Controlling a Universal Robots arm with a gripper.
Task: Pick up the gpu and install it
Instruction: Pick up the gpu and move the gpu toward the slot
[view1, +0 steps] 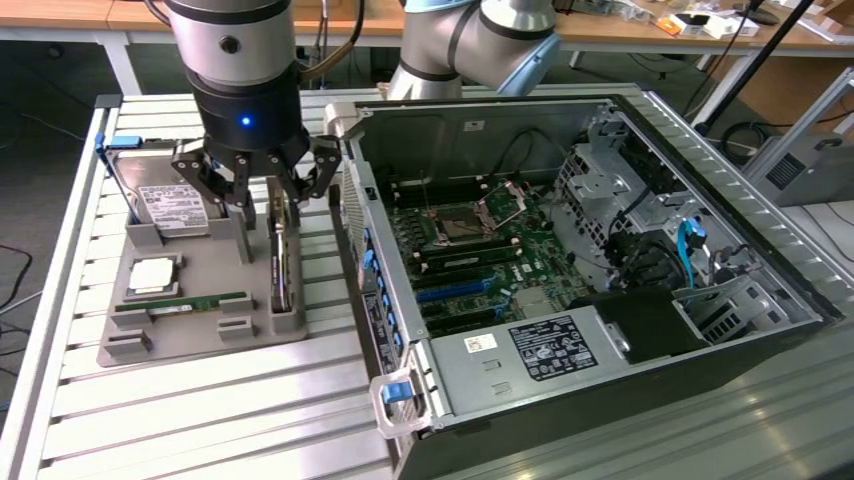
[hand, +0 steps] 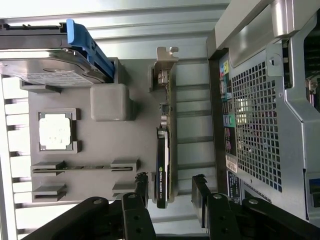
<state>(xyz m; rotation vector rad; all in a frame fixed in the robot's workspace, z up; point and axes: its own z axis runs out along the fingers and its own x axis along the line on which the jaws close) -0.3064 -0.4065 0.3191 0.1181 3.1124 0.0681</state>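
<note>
Gripper is hovering right over the gpu, a thin dark circuit card with a silver metal end bracket. The card is standing on edge in a slot of the flat grey plastic parts tray, on the side nearest the open black-and-silver computer case.

From the wrist view the jaws are spread wide. The two black fingers sit on either side of the gpu at the end away from the bracket. There's a visible gap on both sides, so it's straddling the card without gripping it.

Also on the tray:
- a silver hard drive with a white label
- a square silver processor chip
- a narrow green RAM stick

The tray and the case are both sitting on a slatted aluminium table.
</note>
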